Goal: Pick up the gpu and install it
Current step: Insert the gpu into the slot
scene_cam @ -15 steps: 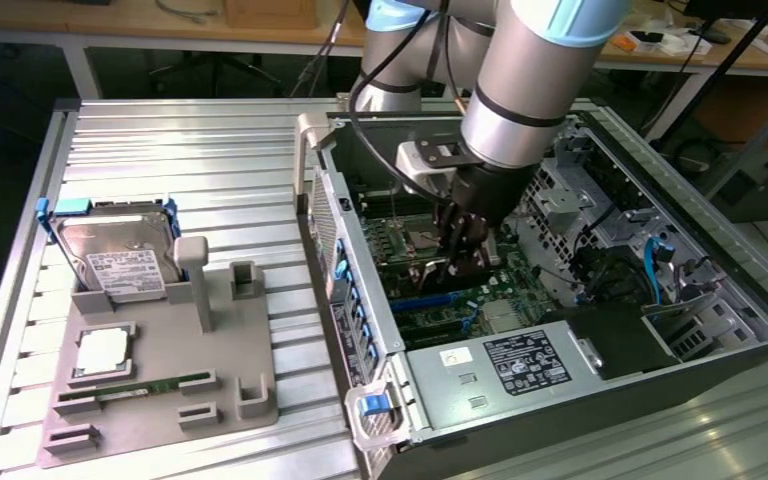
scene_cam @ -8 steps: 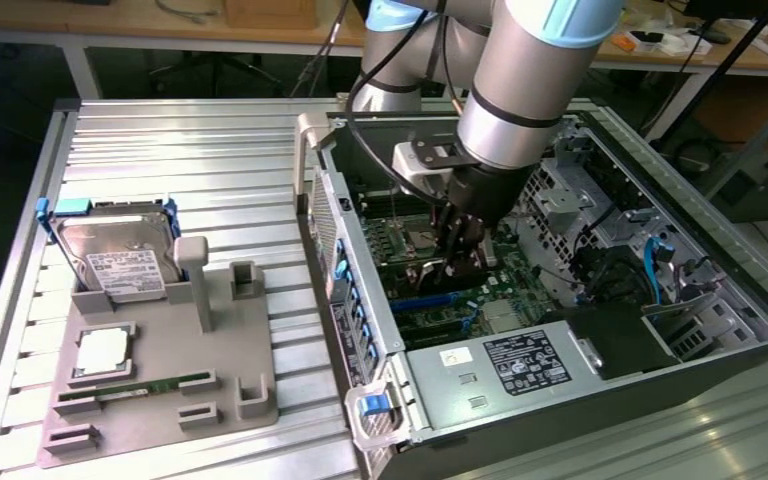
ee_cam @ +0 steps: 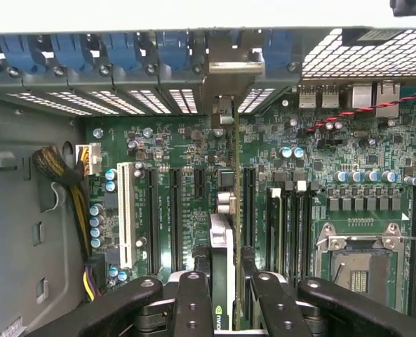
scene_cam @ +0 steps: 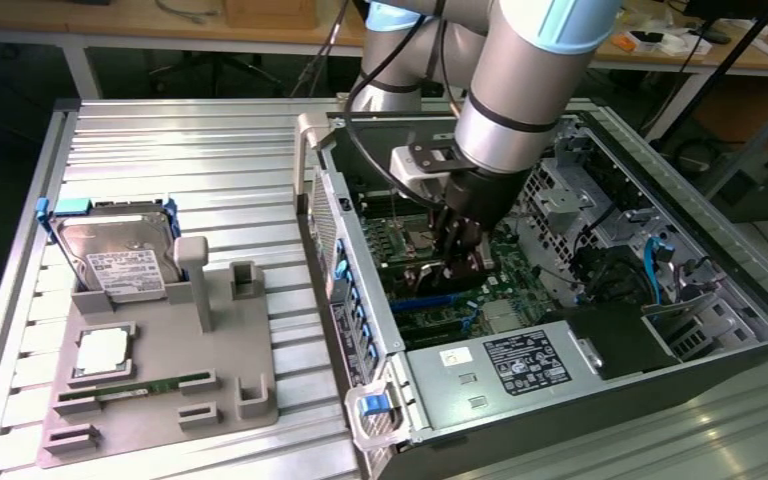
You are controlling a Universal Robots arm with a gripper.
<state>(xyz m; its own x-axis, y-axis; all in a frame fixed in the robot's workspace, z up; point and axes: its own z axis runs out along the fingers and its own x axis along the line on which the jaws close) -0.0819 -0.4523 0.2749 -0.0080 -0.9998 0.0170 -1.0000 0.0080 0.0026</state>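
1. My pincer [ee_cam: 222, 281] is clenched on the gpu [ee_cam: 225, 210], one dark finger [ee_cam: 193, 295] on each flat face of the card.
2. In the wrist view the gpu shows edge-on in the lower middle of the frame, a thin card running up toward the rear slot openings, with its silver bracket [ee_cam: 229, 84] against the row of blue slot clips [ee_cam: 123, 53] near the top.
3. The card stands upright over the green motherboard [ee_cam: 313, 161], between the long black expansion slots.
4. In the exterior view my pincer [scene_cam: 444, 262] reaches down inside the open computer case [scene_cam: 704, 340], centre of the frame, above the motherboard [scene_cam: 398, 240].
5. At the left of that frame a grey holder tray [scene_cam: 157, 400] sits on the ribbed metal worktop [scene_cam: 184, 160]; it carries a hard drive [scene_cam: 117, 255], a processor [scene_cam: 101, 350] and a memory stick [scene_cam: 137, 388], well apart from the case.
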